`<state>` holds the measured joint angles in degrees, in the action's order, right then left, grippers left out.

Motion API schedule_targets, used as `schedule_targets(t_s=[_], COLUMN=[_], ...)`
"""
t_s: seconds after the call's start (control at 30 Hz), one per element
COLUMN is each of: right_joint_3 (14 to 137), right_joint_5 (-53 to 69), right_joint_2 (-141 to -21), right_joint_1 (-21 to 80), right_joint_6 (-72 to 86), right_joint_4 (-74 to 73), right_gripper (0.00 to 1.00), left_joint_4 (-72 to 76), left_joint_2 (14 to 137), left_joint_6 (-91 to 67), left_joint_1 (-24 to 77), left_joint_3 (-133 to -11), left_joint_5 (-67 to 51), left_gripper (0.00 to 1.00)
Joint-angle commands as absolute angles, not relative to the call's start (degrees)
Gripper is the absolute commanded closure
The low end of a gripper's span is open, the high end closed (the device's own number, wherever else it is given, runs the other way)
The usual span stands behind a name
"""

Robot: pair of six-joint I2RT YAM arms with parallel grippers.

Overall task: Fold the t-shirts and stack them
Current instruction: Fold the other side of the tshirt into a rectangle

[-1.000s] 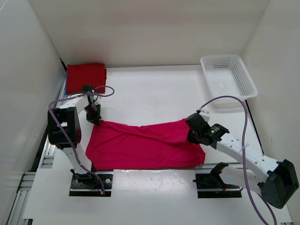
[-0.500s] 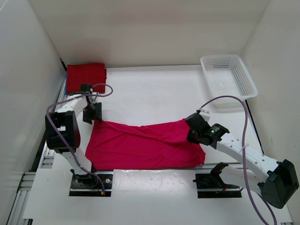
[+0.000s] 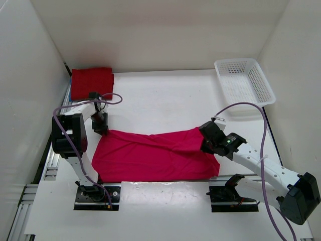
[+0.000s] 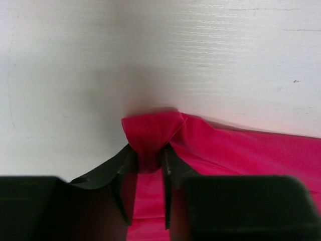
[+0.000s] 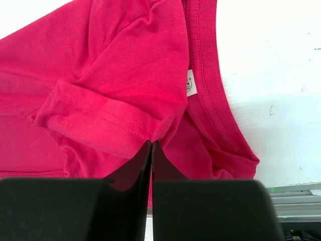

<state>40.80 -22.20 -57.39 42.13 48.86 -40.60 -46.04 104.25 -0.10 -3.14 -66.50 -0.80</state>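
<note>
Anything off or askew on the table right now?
Nothing spilled or damaged. The pink shirt lies askew: its far edge runs crooked and wrinkled, one sleeve is bunched where the right gripper pinches it, and its far-left corner puckers between the left gripper fingers.

light: bright, even, diffuse from overhead | shadows: soft, one grey patch on table in left wrist view | glare: faint sheen there | focus: overhead sharp; wrist foregrounds blurred, dark

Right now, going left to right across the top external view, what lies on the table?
On the table: folded dark red t-shirt → pink t-shirt, spread out → white mesh basket.
</note>
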Motion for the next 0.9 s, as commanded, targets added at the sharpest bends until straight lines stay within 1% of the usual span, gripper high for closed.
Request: schedule_targets(t_s=[0.0, 0.07, 0.1, 0.2, 0.33, 0.43, 0.47, 0.57, 0.67, 0.73, 0.87], right_joint_3=[42.01, 42.01, 42.01, 42.01, 42.01, 42.01, 42.01, 42.01, 42.01, 42.01, 42.01], right_joint_5=[-23.82, -23.82, -23.82, -23.82, -23.82, -23.29, -23.29, -23.29, -23.29, -23.29, -23.29], right_joint_2=[-56.43, -56.43, -56.43, -56.43, -56.43, -56.43, -56.43, -56.43, -56.43, -56.43, -56.43], right_joint_1=[42.45, 42.45, 42.45, 42.45, 42.45, 42.45, 42.45, 42.45, 42.45, 42.45, 42.45], right_joint_6=[48.87, 48.87, 48.87, 48.87, 48.87, 48.87, 48.87, 48.87, 48.87, 48.87, 48.87], right_joint_4=[-41.57, -41.57, -41.57, -41.57, -41.57, -41.57, -41.57, -41.57, -41.57, -41.57, -42.1], right_gripper=[0.99, 0.99, 0.99, 0.99, 0.99, 0.99, 0.99, 0.99, 0.99, 0.99, 0.99], left_joint_4=[-45.0, -45.0, -45.0, -44.48, -43.95, -43.95, -43.95, -43.95, -43.95, -43.95, -43.95], left_joint_2=[101.26, 101.25, 101.25, 99.94, 98.79, 97.56, 97.56, 98.17, 99.49, 100.89, 100.9], left_joint_6=[0.0, 0.0, 0.0, 0.0, 0.0, 0.0, 0.0, 0.0, 0.0, 0.0, 0.0], left_joint_1=[-2.9, -2.9, -2.9, -2.9, -2.9, -2.9, -2.9, -2.9, -2.9, -2.9, -2.9], left_joint_3=[-67.51, -67.5, -66.98, -66.97, -66.97, -66.45, -66.45, -65.22, -64.69, -64.69, -65.82], left_joint_5=[-1.32, -1.32, -0.71, 1.22, 3.78, 3.26, 3.25, 2.12, 2.11, 2.81, 3.96], left_gripper=[0.68, 0.68, 0.66, 0.5, 0.49, 0.54, 0.59, 0.65, 0.65, 0.58, 0.54])
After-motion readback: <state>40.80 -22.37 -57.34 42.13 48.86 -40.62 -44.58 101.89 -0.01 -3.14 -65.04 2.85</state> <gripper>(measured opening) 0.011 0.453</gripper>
